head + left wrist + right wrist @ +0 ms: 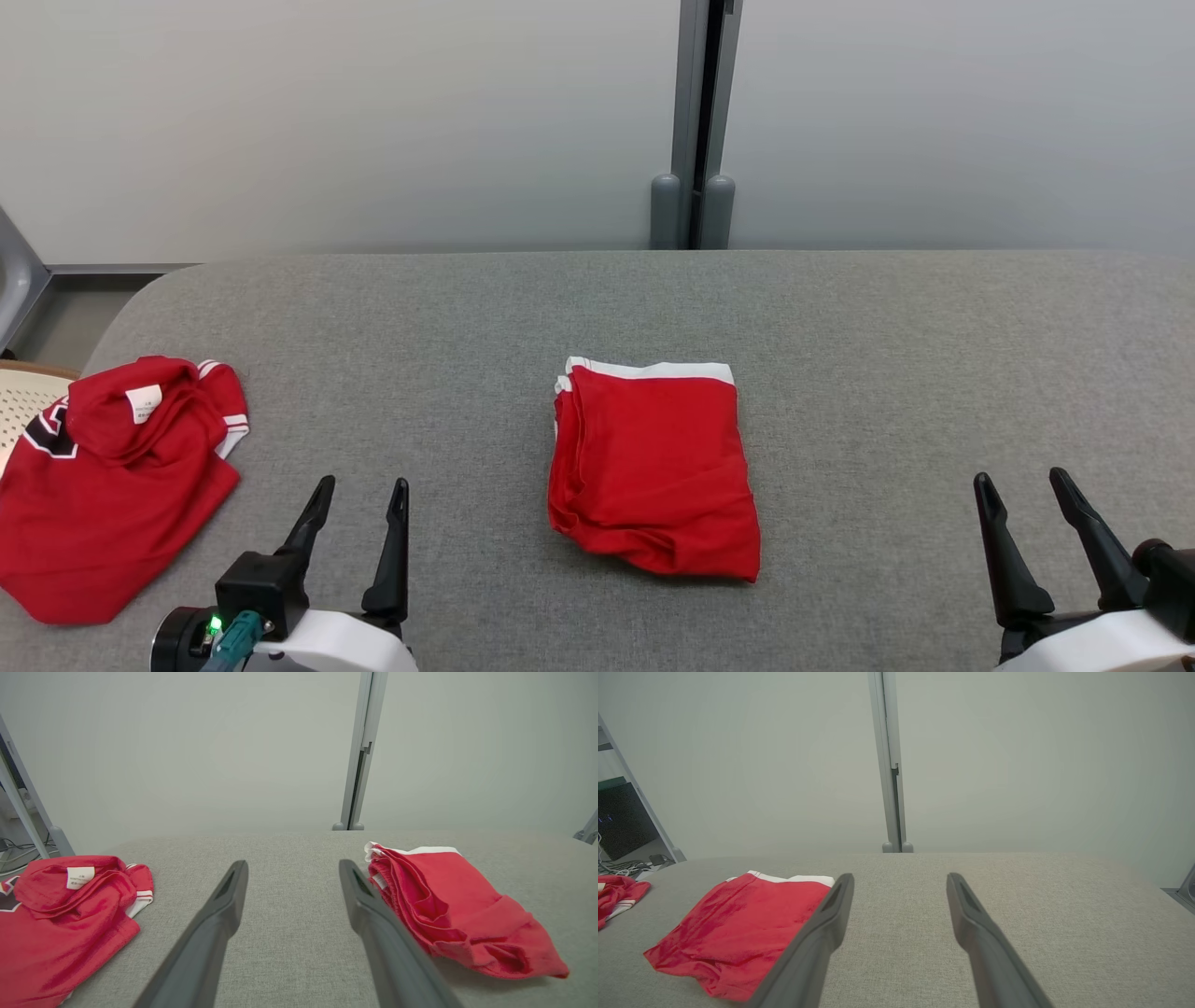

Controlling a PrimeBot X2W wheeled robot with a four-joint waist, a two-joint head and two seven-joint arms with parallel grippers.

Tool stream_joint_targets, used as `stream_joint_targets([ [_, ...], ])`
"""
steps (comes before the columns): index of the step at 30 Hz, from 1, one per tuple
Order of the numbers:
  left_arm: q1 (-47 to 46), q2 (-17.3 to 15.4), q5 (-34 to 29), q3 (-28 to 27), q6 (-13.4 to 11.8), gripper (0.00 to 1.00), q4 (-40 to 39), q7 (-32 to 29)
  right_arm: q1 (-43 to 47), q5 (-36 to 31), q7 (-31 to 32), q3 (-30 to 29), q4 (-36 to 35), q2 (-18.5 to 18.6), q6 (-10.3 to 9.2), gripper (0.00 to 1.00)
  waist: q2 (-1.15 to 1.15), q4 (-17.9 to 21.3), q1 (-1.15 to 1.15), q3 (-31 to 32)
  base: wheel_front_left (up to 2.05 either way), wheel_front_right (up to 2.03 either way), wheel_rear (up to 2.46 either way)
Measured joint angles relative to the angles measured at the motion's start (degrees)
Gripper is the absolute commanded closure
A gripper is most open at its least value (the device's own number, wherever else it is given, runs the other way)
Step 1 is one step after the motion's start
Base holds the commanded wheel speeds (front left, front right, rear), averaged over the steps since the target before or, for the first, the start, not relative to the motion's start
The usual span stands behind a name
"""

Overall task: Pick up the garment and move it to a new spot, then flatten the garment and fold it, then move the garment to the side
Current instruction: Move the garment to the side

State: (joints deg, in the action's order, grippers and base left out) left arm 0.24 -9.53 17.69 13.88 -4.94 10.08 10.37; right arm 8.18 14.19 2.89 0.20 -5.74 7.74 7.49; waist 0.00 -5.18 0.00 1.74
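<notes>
A red garment (653, 467) with a white band along its far edge lies folded in a compact rectangle at the middle of the grey table (840, 327). The left wrist view has the garment (448, 905) to the right of its fingers, and in the right wrist view the garment (742, 924) lies to the left. My left gripper (362, 493) rests open near the front edge, left of the garment, holding nothing. At the lower right my right gripper (1022, 483) is open and empty too, well clear of the cloth.
A second red garment (112, 476), crumpled, with a white label and white-striped sleeve, lies at the table's left end, partly over a pale perforated basket. A grey wall with a vertical post (695, 121) stands behind the table's far edge.
</notes>
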Motion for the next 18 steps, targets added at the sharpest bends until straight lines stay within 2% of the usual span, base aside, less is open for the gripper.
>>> stream_joint_targets([
  [10, -4.4, 1.0, -0.5, 2.3, 1.1, 0.00, 0.2, 0.7, -0.3, 0.5, 1.4, -1.0, 3.1, -0.3, 0.00, 0.00, 0.00, -3.5, 0.00, -1.5, 0.00, 0.00, 0.00],
  [15, -8.8, 2.2, -0.5, 3.2, 2.0, 0.00, 0.7, 2.2, -4.9, 1.0, 1.9, 1.8, 6.8, -0.1, 0.00, 0.00, 0.00, -6.4, 0.00, -5.2, 0.00, 0.00, 0.00],
  [18, -12.5, 3.4, -0.5, 3.7, 2.9, 0.00, 1.6, 3.4, -9.5, 2.6, 1.9, 4.3, 11.7, 0.4, 0.00, 0.00, 0.00, -9.0, 0.00, -9.0, 0.00, 0.00, 0.00],
])
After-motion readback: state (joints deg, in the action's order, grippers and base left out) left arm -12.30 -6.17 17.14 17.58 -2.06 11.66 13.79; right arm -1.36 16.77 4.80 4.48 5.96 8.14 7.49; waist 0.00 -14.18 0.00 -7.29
